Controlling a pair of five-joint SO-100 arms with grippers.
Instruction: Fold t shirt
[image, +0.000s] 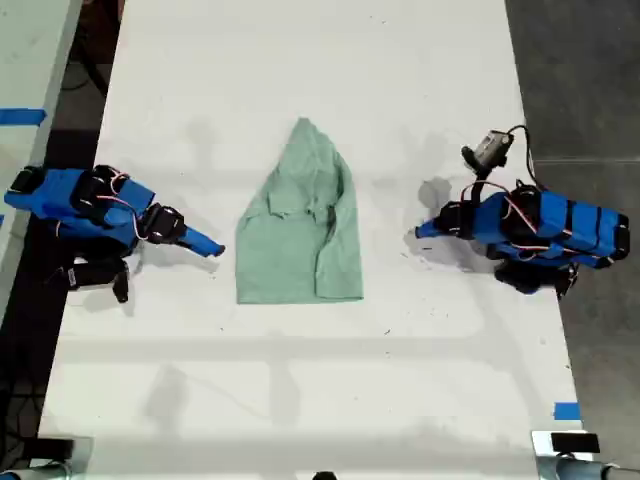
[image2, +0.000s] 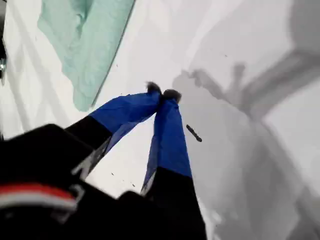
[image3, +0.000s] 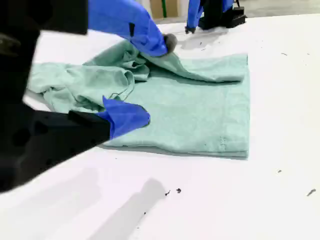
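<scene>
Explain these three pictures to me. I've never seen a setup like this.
This is a pair of small blue robot arms, each ending in a two-fingered claw, set to fold a shirt. The overhead picture looks down on a white table: one arm sits at that view's left and another arm at its right. The pale green t shirt lies between them, partly folded. The other two pictures come from cameras riding on the arms. One looks along my first claw, which is shut on nothing, off to the side of the shirt. The other looks along my second claw, which is open near the shirt without gripping it. Nothing is held.
</scene>
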